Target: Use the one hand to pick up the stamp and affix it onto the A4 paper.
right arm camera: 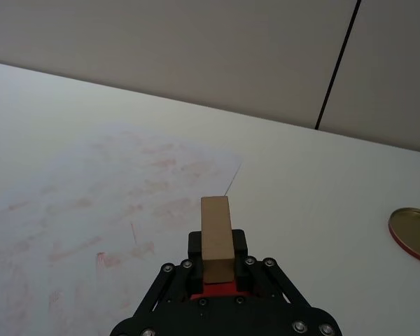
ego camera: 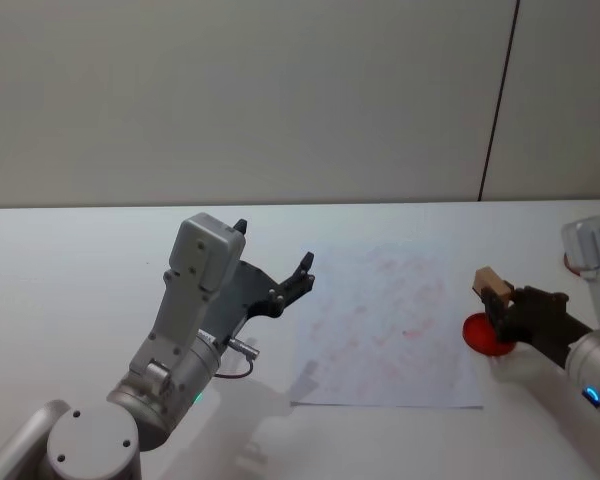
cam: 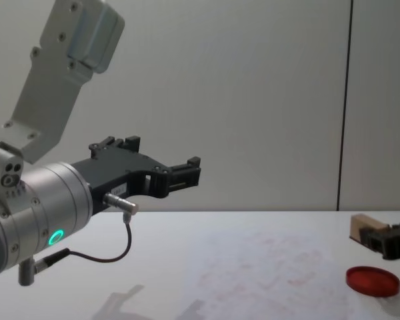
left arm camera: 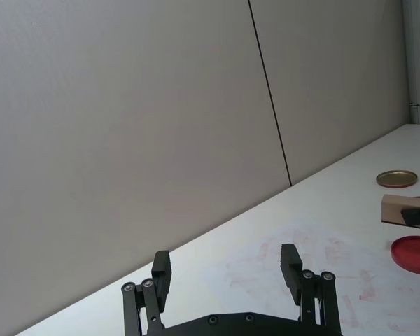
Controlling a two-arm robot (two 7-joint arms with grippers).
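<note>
1. The rectangular tan wooden stamp (right arm camera: 215, 234) is clamped in the right tool (ego camera: 496, 303), above the flat round red disc (ego camera: 488, 335), beside the pink-marked A4 paper (ego camera: 390, 325)
2. The left tool (left arm camera: 225, 270) is held raised, fingers spread, empty
3. A round brass lid (right arm camera: 414, 234) is seen on the white counter (ego camera: 80, 270) in the wrist views

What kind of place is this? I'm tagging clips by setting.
Probably a lab or test bench: a plain white table against bare grey wall panels, with only the A4 paper, a red disc, a round brass lid and the stamp held in the right gripper.
</note>
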